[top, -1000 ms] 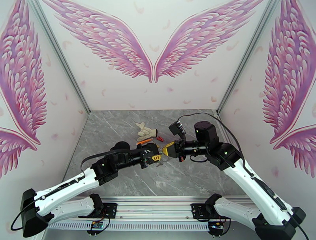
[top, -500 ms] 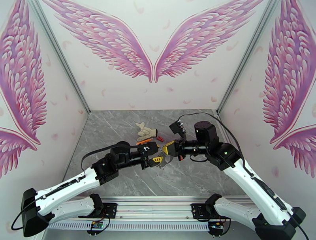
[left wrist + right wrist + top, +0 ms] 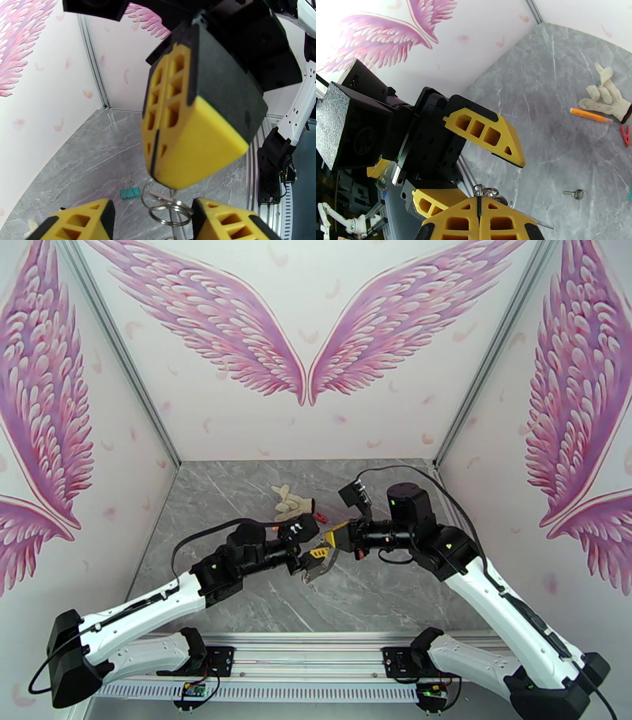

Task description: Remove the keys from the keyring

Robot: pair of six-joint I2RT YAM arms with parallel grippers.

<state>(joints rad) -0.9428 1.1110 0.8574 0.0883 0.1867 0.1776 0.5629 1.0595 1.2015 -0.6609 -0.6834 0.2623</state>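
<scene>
Silver metal bunch: a bunch of small silver metal rings and keys hangs in the air above the grey marbled surface. It hangs from the tip of the right end effector.
Right end effector: its two yellow fingers are pressed flat together with no gap along the seam, and they pinch the top of the bunch. A thin wire curve shows just beside the tip.
Left end effector: the left end effector is spread, with one yellow finger on each side of the hanging bunch. The rings sit between the fingers, close to the finger on the right of the left wrist view. Whether they touch it cannot be told.
Meeting point: in the top view the two end effectors face each other tip to tip over the middle of the surface, the left one slightly nearer the bases.
Loose key: a single small silver key with its own ring lies flat on the surface, well apart from the bunch.
Teal clip: a small teal binder clip lies on the surface below the bunch.
Far side: a white fabric glove lies on the surface with an orange pen-like stick just beside it and a small red clip near them.
</scene>
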